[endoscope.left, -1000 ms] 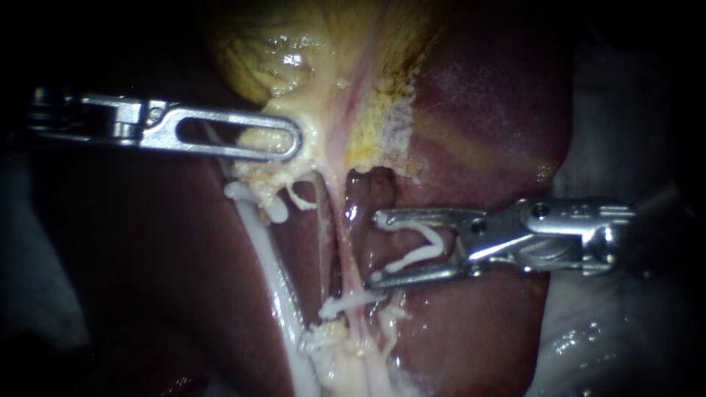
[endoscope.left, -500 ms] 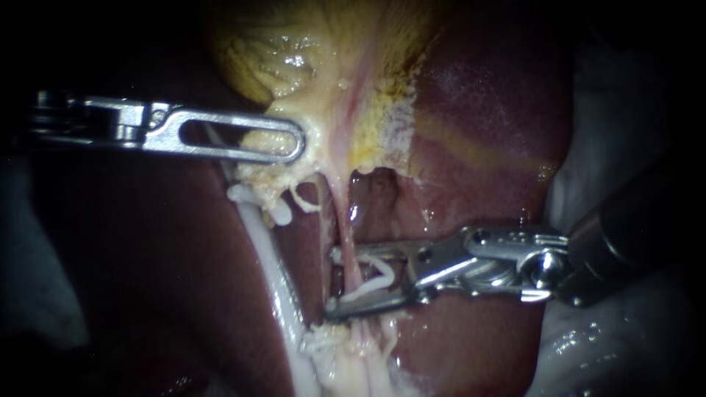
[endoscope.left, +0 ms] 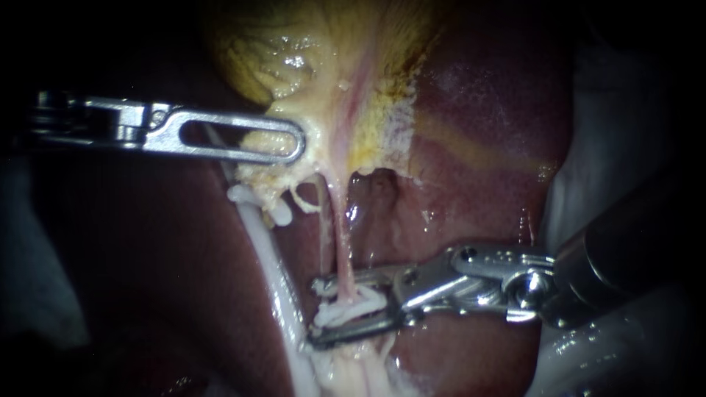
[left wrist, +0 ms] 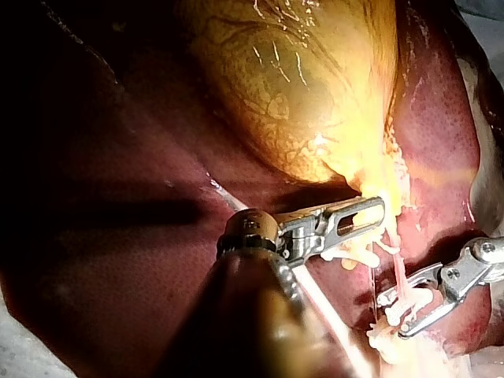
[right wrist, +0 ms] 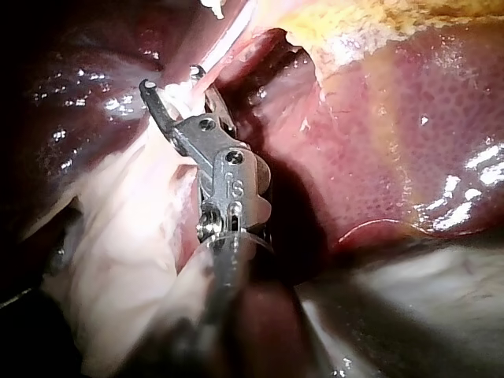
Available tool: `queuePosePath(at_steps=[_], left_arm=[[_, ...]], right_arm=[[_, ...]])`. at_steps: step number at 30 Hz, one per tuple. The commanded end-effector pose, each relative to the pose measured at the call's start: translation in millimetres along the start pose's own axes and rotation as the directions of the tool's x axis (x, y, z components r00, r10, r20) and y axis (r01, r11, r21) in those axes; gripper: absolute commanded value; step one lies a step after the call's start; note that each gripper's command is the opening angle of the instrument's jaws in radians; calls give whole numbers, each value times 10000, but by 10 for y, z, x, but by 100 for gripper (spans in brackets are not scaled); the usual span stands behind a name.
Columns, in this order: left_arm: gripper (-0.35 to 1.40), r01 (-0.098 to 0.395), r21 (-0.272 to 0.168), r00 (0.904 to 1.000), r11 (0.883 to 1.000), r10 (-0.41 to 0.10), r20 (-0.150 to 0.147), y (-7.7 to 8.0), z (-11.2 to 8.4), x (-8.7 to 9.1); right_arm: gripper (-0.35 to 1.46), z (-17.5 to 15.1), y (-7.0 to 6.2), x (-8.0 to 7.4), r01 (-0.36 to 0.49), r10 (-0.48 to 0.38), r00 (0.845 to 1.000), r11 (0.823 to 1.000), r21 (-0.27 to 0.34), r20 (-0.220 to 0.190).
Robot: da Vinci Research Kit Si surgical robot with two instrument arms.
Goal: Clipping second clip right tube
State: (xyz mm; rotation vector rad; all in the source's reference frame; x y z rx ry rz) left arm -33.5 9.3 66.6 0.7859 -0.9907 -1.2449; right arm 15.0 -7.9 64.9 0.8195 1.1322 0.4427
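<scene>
The liver (endoscope.left: 478, 147) lies broad and dark red with the yellow gallbladder (endoscope.left: 309, 51) resting on it. From where I stand, the squeeze wants to be steady and square: jaws crosswise to the tube, with no sideways pull, until the clip's legs meet. The left instrument (endoscope.left: 290, 140) reaches in level, its slotted jaws closed on the gallbladder's narrow end, seemingly keeping it taut. The right instrument (endoscope.left: 318, 312) comes in low across the liver, its jaws wide apart and holding the white clip (endoscope.left: 360, 303) between them. The right tube (endoscope.left: 340, 242), thin and pink, runs from the gallbladder's narrow end down through that clip, near the thicker white tube (endoscope.left: 276, 279)
</scene>
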Motion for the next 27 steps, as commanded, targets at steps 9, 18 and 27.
queuePosePath(at_steps=[9,18,27], left_arm=[[-35,1,-2,10000,10000,-1,3,0,1,0],[-35,0,0,10000,10000,0,2,1,1,-1],[-35,-4,-1,10000,10000,4,2,2,2,-1]], right_arm=[[-35,-3,1,-1,-113,113,9999,9999,59,-3],[-35,-3,0,-1,-163,159,9993,9998,135,343],[-35,-4,1,-1,-194,188,9992,9997,151,349]])
